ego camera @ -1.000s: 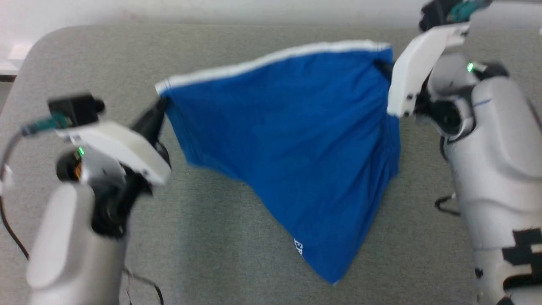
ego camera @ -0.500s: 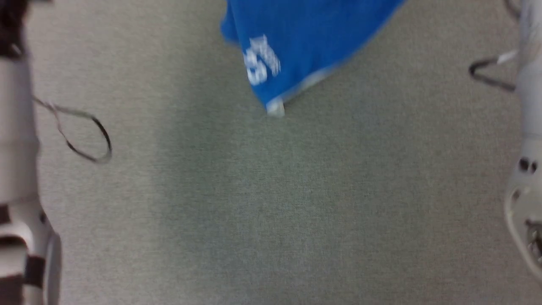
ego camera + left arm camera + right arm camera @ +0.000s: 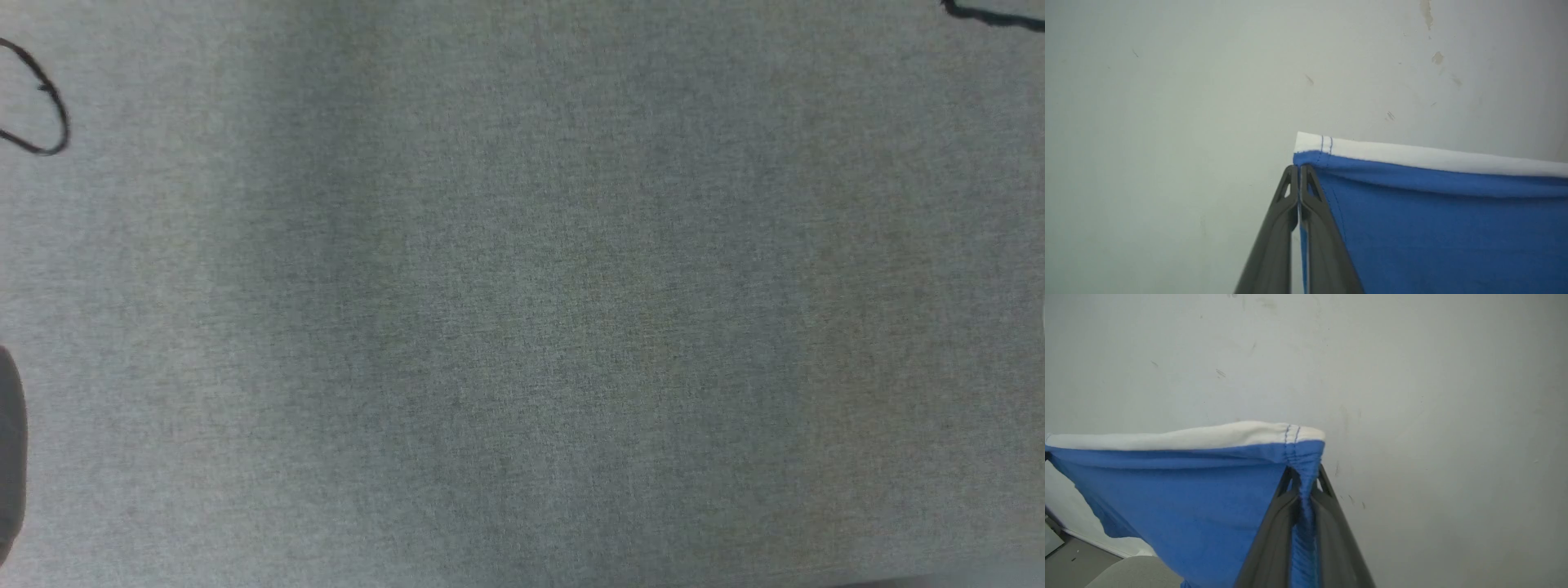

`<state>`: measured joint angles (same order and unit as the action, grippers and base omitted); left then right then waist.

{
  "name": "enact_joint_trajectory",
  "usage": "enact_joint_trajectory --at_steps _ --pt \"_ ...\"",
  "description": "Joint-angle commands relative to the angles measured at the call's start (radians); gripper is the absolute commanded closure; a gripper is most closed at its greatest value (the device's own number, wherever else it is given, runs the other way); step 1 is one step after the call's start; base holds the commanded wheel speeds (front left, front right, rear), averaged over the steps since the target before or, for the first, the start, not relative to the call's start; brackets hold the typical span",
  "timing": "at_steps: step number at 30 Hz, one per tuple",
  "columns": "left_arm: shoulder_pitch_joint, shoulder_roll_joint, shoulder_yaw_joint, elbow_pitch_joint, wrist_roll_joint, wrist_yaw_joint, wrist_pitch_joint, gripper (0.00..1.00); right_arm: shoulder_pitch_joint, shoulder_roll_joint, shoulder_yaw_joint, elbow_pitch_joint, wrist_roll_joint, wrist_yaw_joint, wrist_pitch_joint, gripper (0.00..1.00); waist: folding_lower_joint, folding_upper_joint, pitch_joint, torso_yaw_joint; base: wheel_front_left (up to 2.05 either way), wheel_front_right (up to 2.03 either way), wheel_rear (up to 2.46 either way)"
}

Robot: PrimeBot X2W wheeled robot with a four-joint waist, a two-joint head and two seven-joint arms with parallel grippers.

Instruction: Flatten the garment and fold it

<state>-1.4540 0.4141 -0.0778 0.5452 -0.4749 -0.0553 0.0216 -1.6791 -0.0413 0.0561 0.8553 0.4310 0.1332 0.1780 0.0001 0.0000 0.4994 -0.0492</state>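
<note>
left wrist view shows the left gripper (image 3: 1299, 168) pinching one white-trimmed corner of the shorts (image 3: 1433, 228); the right gripper (image 3: 1304, 472) clamps the opposite corner, shorts stretched before the wall (image 3: 1167, 81).

Left gripper (image 3: 1299, 168) pinching garment (image 3: 1437, 228) corner — white trim (image 3: 1433, 157) above, pale wall (image 3: 1167, 102) behind.

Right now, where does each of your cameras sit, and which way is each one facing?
Head view: on the head, facing down at the grey table; a black cable loop shows.
Left wrist view: on the left wrist, facing a pale wall; left gripper shut on the garment.
Right wrist view: on the right wrist, facing a pale wall; right gripper shut on the garment.
Shared: both wrist views show the garment's white band.
</note>
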Motion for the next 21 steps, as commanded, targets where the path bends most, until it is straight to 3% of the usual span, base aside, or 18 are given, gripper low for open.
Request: enact_joint_trajectory --at_steps 1,12,21 --pt "0.002 0.011 -0.002 0.022 0.001 -0.012 -0.012 1.0 -0.001 -0.009 0.011 0.022 0.005 -0.002 -0.015 1.0 -0.0001 0.0 0.025 -0.008 0.0 0.0 0.0" --pt "0.211 -0.014 -0.097 0.086 -0.026 -0.067 -0.084 1.0 0.222 -0.009 0.089 0.059 0.086 -0.002 -0.048 1.0 -0.0001 0.0 -0.048 0.035 0.0 0.0 0.0" --pt "0.57 -0.053 -0.124 -0.008 -0.1 -0.07 -0.118 1.0 0.665 -0.068 0.133 -0.168 0.161 -0.002 0.023 1.0 -0.0001 0.0 -0.239 0.058 0.0 0.0 0.0"
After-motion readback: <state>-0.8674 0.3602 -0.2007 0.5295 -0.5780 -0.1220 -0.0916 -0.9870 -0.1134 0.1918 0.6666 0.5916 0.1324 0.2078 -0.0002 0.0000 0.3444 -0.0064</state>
